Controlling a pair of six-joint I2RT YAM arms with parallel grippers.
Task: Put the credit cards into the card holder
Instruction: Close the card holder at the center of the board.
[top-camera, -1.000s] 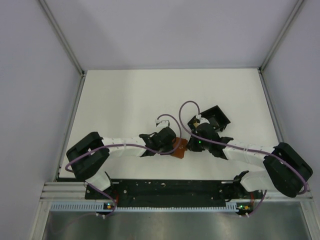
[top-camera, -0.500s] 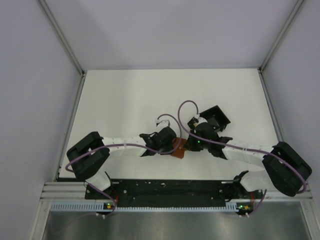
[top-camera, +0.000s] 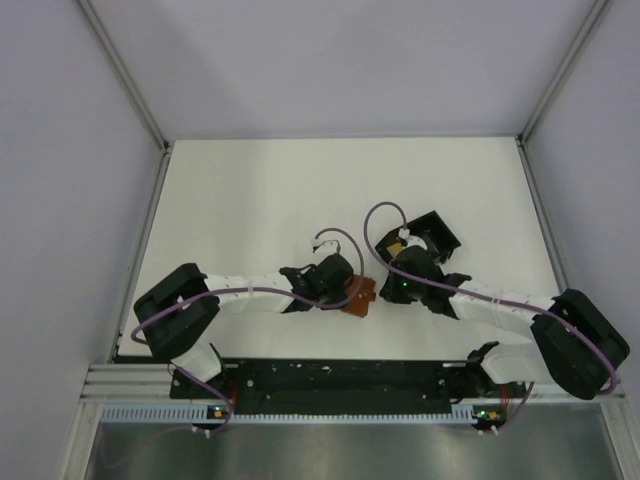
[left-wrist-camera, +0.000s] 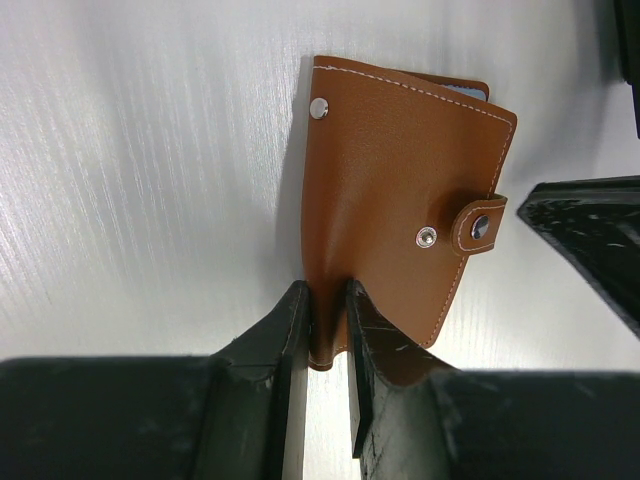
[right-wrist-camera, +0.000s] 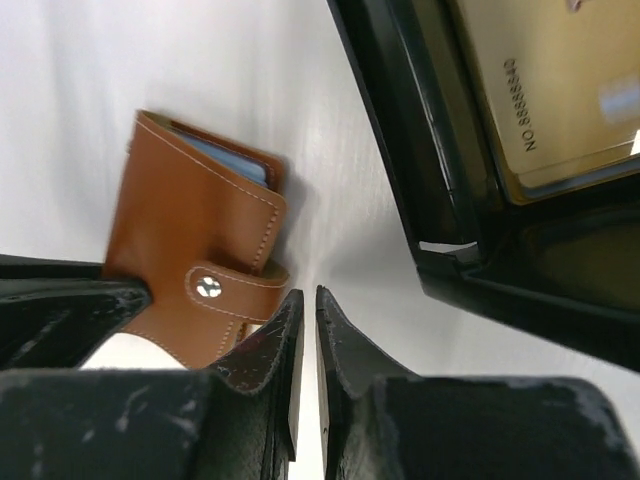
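The brown leather card holder (left-wrist-camera: 400, 190) lies folded on the white table, its tab unsnapped; it also shows in the top view (top-camera: 362, 294). A blue card's edge (right-wrist-camera: 225, 150) peeks out of its open side. My left gripper (left-wrist-camera: 328, 290) is shut on the holder's near edge, also seen from above (top-camera: 348, 290). My right gripper (right-wrist-camera: 309, 293) is shut and empty, right beside the holder's tab (right-wrist-camera: 225, 285), near the table middle (top-camera: 388, 272). A tan-gold card (right-wrist-camera: 540, 90) lies inside the black box.
The black open-frame slotted box (right-wrist-camera: 440, 200) stands just beyond and to the right of my right gripper, at the table's middle right (top-camera: 437, 232). Purple cables loop above both wrists. Grey walls enclose the table.
My right arm has shifted a little to the right, away from the holder, uncovering the tan-gold card in the black box. The left gripper still holds the holder in place.
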